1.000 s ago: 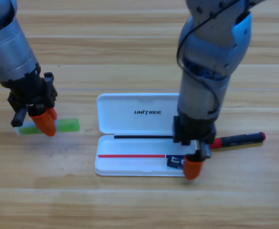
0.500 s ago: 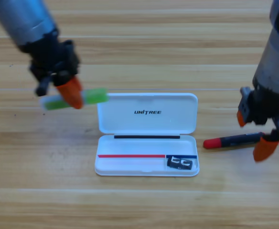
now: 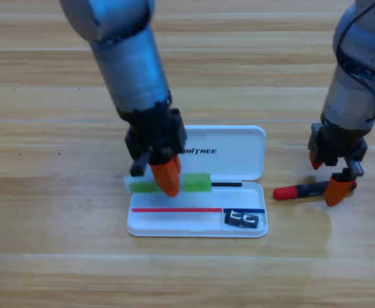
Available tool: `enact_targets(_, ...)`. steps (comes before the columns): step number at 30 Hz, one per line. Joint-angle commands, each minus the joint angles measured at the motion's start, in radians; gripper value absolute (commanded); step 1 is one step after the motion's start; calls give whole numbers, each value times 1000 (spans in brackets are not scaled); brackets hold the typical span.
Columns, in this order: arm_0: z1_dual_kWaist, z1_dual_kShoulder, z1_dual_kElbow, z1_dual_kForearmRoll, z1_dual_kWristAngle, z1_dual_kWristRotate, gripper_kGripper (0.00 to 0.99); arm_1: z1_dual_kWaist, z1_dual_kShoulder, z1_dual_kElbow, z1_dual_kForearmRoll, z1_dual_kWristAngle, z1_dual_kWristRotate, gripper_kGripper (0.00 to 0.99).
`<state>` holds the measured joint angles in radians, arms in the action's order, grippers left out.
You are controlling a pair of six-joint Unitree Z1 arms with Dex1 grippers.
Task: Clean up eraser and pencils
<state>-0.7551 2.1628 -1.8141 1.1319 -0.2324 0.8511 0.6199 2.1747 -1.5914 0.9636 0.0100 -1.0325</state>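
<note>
My left gripper (image 3: pixel 164 181) is shut on a green stick with a white end (image 3: pixel 197 183) and holds it level over the hinge of the open white case (image 3: pixel 229 163). A small black eraser with white marks (image 3: pixel 242 219) lies in the case's lower right corner. On the table right of the case lies the red pencil (image 3: pixel 296 191). My right gripper (image 3: pixel 328 175) points down over the pencil's right end. Its orange jaws stand apart, one on each side of the pencil, and they hide part of the right end.
The case's lid (image 3: pixel 239 142) lies flat behind its tray (image 3: pixel 174 222), with the grey left arm (image 3: pixel 126 58) reaching over its left part. The right arm (image 3: pixel 361 70) comes down along the right edge. Bare wooden table (image 3: pixel 59 256) surrounds the case.
The left gripper carried the green stick from the table's left side to above the case. The right gripper moved right and down onto the pencil's right end, its jaws now closer together.
</note>
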Motion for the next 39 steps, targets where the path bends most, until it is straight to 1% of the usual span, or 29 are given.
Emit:
enact_targets(1,-40,91,-21,3,-16,-18,0,-25,86,-10,-20,4,-15,810)
enact_targets(3,-40,98,-22,3,-16,-17,0,-25,91,-15,-20,5,-18,756)
enact_targets(6,-40,111,-21,2,-13,-17,0,-23,99,-16,-20,10,-23,729)
enact_targets(12,-40,134,-16,0,-7,-4,0,-9,108,-13,-20,22,-26,727)
enact_targets(13,-38,138,-18,0,-7,-4,0,-6,108,-13,-20,27,-29,704)
enact_targets(14,-38,141,-19,0,-5,-4,0,-5,109,-13,-20,31,-32,574)
enact_targets(15,-38,144,-19,2,-4,-3,0,-2,111,-13,-20,36,-37,469)
enact_targets(19,-35,155,-21,3,-1,0,0,8,119,-18,-20,36,-37,81)
enact_targets(20,-33,160,-21,3,1,0,0,9,117,-18,-20,33,-37,0)
enact_targets(24,-27,167,-13,3,1,5,0,9,83,-10,-17,11,-37,0)
enact_targets(30,-23,172,-7,3,1,10,0,12,-38,27,3,11,2,0)
enact_targets(35,-21,170,-5,5,1,11,0,34,-119,41,50,19,19,0)
enact_targets(39,-20,170,-7,5,-2,-1,0,50,-151,53,56,24,28,0)
